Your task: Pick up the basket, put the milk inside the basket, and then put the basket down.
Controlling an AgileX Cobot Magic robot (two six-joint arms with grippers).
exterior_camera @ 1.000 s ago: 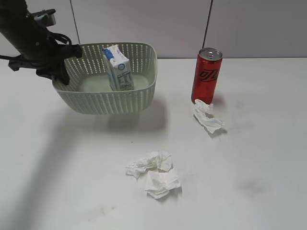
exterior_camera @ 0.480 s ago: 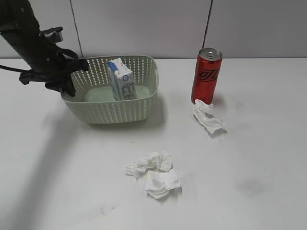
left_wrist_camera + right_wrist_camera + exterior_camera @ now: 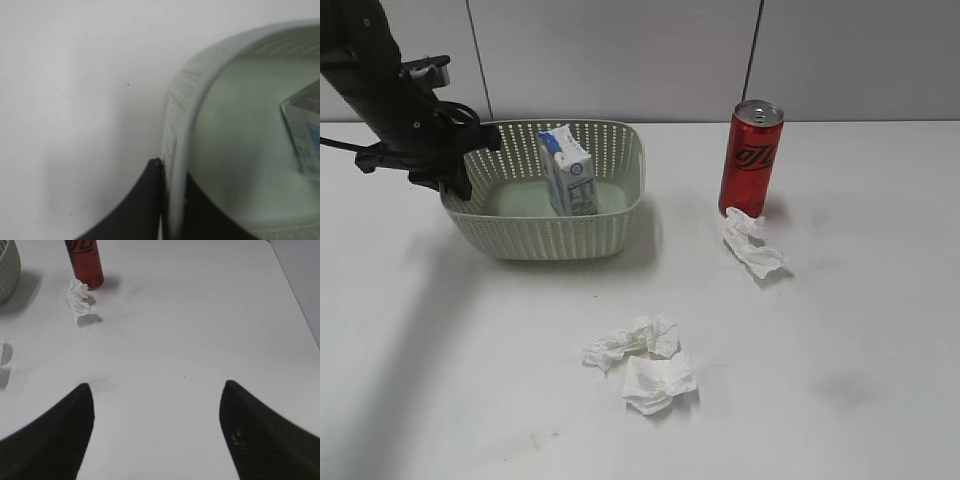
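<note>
The pale green basket (image 3: 550, 235) rests on the white table at the back left. The milk carton (image 3: 568, 170) stands upright inside it, and part of the carton shows in the left wrist view (image 3: 306, 127). My left gripper (image 3: 455, 180) is shut on the basket's left rim (image 3: 177, 150), one finger outside the wall and one inside. My right gripper (image 3: 157, 390) is open and empty over bare table; it is out of the exterior view.
A tall red soda can (image 3: 750, 160) stands at the back right, with a crumpled tissue (image 3: 752, 245) in front of it. Another crumpled tissue (image 3: 642, 362) lies at the centre front. A wall runs behind the table.
The basket, held by my left gripper, has come down from a tilted, raised position onto the table. The carton inside has shifted slightly with it.
</note>
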